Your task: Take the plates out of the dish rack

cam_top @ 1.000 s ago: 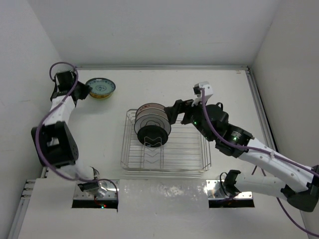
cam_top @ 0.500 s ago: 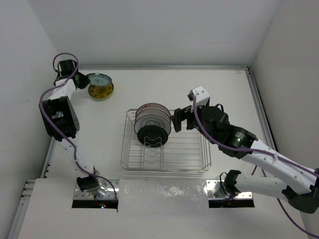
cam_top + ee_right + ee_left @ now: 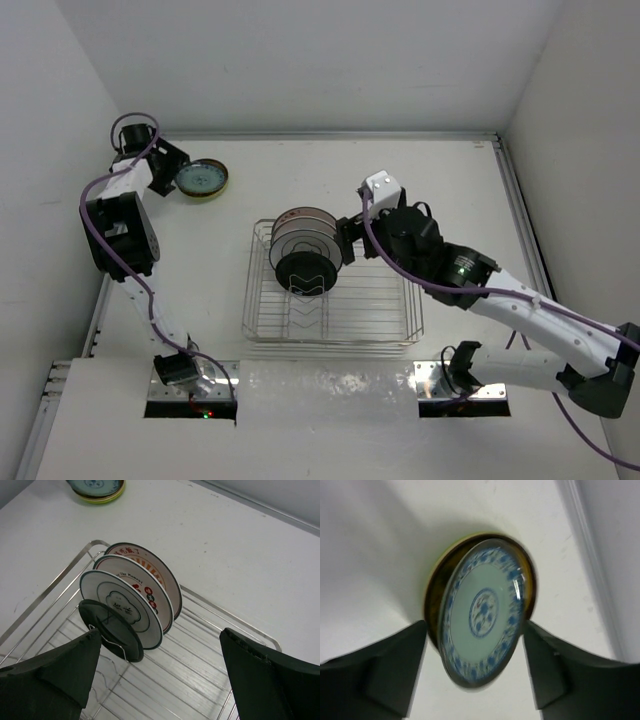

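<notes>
Standing in the rack: four plates (image 3: 305, 245) on edge in the zigzag slots of the dish rack (image 3: 380, 300), towards its far-left part. The rack sits mid-counter (image 3: 450, 180).
Order, near to far: black plate (image 3: 112, 630), ringed white plate (image 3: 122, 605), then two red-orange plates (image 3: 150, 575).
Already out: the teal-patterned plate (image 3: 482, 612) lies face up on a small stack (image 3: 102, 499) at the far-left corner, well apart from the rack.
Left claw (image 3: 472, 630): parted, one jaw on either side of the teal-patterned plate, gripping nothing.
Right claw (image 3: 347, 240): spread wide and empty, hovering just right of the upright plates, above the bars.
Step in hand, as I judge it: your right arm's pick of the next plate.
Doing it well: choose an end plate rather than a middle one, since the gaps look tight. Bring one finger down each face, close on the upper rim, and lift straight up out of the slot before you swing away, so the neighbours don't tip.
Left arm: raise it straight up so you don't nudge the stack.
</notes>
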`<state>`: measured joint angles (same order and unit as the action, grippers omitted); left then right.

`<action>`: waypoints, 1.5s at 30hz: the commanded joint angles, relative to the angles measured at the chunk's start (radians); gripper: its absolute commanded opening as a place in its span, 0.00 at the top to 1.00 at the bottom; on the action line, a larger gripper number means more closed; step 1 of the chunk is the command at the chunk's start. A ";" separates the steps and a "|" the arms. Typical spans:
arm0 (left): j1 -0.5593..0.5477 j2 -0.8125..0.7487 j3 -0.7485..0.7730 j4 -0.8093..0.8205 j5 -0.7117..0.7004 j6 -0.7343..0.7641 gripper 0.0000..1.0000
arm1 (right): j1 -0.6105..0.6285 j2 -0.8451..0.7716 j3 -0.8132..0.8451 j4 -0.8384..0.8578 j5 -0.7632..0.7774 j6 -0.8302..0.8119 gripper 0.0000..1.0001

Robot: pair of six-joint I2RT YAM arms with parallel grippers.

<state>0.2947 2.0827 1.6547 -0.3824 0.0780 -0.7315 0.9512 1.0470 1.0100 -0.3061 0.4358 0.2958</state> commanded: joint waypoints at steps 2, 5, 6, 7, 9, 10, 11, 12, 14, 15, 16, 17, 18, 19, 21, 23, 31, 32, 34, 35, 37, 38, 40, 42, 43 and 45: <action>-0.008 -0.029 0.099 -0.151 -0.095 0.044 0.10 | -0.003 0.112 0.132 -0.042 -0.113 -0.122 0.01; -0.009 -0.030 0.125 -0.190 -0.052 0.083 0.00 | -0.003 0.197 0.214 -0.123 -0.201 -0.179 0.01; -0.008 -0.006 0.163 -0.219 -0.050 0.101 0.00 | -0.003 0.226 0.219 -0.119 -0.221 -0.193 0.01; -0.006 0.008 0.181 -0.272 -0.061 0.110 0.00 | -0.003 0.235 0.225 -0.114 -0.244 -0.199 0.01; -0.006 0.025 0.220 -0.337 -0.063 0.127 0.00 | -0.003 0.269 0.242 -0.125 -0.311 -0.231 0.01; -0.005 0.024 0.231 -0.360 -0.073 0.130 0.00 | -0.003 0.281 0.252 -0.139 -0.339 -0.251 0.01; -0.006 0.011 0.235 -0.375 -0.073 0.132 0.00 | -0.003 0.297 0.281 -0.154 -0.357 -0.279 0.01; -0.006 -0.045 0.214 -0.371 -0.073 0.133 0.00 | -0.003 0.310 0.295 -0.183 -0.371 -0.334 0.01; -0.012 -0.131 0.166 -0.346 -0.073 0.142 0.00 | -0.003 0.346 0.318 -0.206 -0.373 -0.388 0.01; -0.026 -0.232 0.112 -0.317 -0.075 0.165 0.00 | -0.003 0.357 0.322 -0.220 -0.388 -0.444 0.01; -0.041 -0.281 0.087 -0.305 -0.064 0.182 0.00 | -0.003 0.376 0.325 -0.228 -0.399 -0.469 0.02; -0.054 -0.385 0.038 -0.300 -0.060 0.202 0.00 | -0.003 0.384 0.323 -0.231 -0.414 -0.493 0.05; -0.089 -0.438 0.008 -0.293 -0.055 0.246 0.00 | -0.003 0.393 0.322 -0.238 -0.428 -0.535 0.08; -0.106 -0.488 -0.027 -0.291 -0.055 0.265 0.00 | -0.002 0.410 0.317 -0.238 -0.434 -0.552 0.11; -0.153 -0.661 -0.179 -0.238 -0.031 0.309 0.00 | -0.002 0.424 0.305 -0.234 -0.466 -0.587 0.21; -0.173 -0.836 -0.380 -0.184 0.023 0.322 0.00 | -0.002 0.433 0.285 -0.219 -0.483 -0.615 0.27; -0.193 -1.199 -0.812 -0.062 0.094 0.397 0.00 | -0.003 0.446 0.202 -0.119 -0.462 -0.733 0.38; -0.195 -1.220 -0.837 -0.056 0.080 0.406 0.00 | -0.002 0.458 0.203 -0.116 -0.462 -0.744 0.39; -0.193 -1.265 -0.897 -0.024 0.048 0.396 0.00 | -0.002 0.473 0.203 -0.111 -0.460 -0.756 0.41; -0.195 -1.286 -0.886 -0.054 0.046 0.403 0.00 | -0.002 0.493 0.205 -0.102 -0.459 -0.762 0.42; -0.203 -1.326 -0.891 -0.038 0.043 0.402 0.00 | -0.002 0.513 0.206 -0.081 -0.459 -0.761 0.43; -0.203 -1.331 -0.892 -0.032 0.051 0.400 0.00 | -0.002 0.539 0.214 -0.077 -0.453 -0.761 0.42; -0.207 -1.334 -0.894 -0.035 0.058 0.403 0.00 | -0.002 0.568 0.229 -0.082 -0.445 -0.759 0.43; -0.210 -1.326 -0.891 -0.039 0.062 0.405 0.00 | -0.002 0.606 0.246 -0.085 -0.439 -0.756 0.48; -0.209 -1.323 -0.891 -0.038 0.065 0.405 0.00 | -0.002 0.617 0.251 -0.085 -0.439 -0.756 0.52; -0.212 -1.322 -0.891 -0.038 0.074 0.406 0.00 | -0.002 0.634 0.253 -0.082 -0.419 -0.755 0.59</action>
<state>0.0902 0.7570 0.7349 -0.4622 0.1413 -0.3435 0.9497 1.6707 1.2175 -0.4255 0.0010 -0.4526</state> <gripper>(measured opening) 0.999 0.432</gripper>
